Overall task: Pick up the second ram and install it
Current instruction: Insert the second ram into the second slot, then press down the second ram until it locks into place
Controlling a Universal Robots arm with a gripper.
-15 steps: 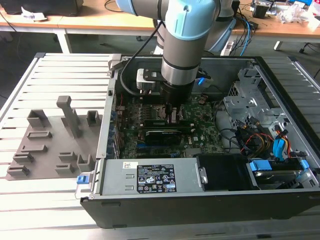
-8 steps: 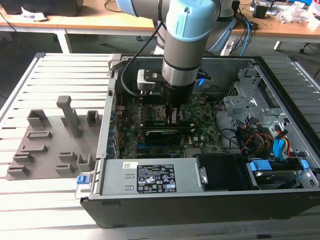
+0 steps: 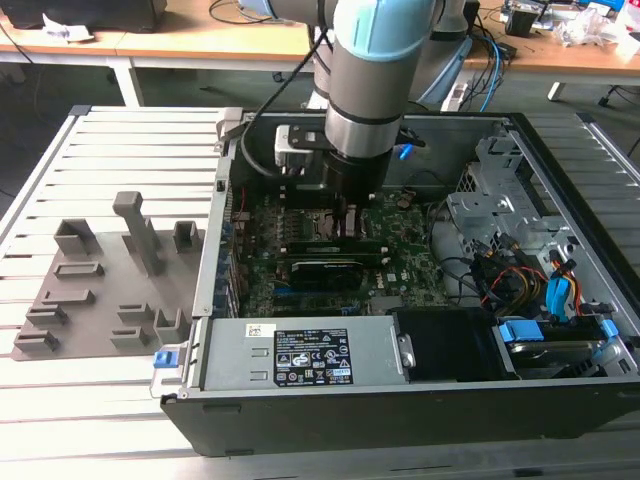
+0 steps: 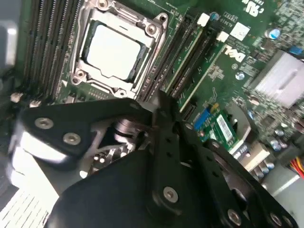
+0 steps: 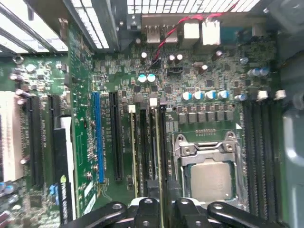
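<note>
My gripper reaches down into the open computer case, over the green motherboard. In both wrist views the black fingers stand close together around the near end of the second ram, a thin green stick standing on edge in a memory slot beside the processor socket. The gripper is still slightly open. In the second wrist view the second ram runs away from the gripper towards a white latch. Another green stick stands in the neighbouring slot.
A grey fixture plate with upright blocks lies on the slatted table at the exterior view's left. Inside the case are a dark expansion card, the power supply at the front, and drive bays with cables at the right.
</note>
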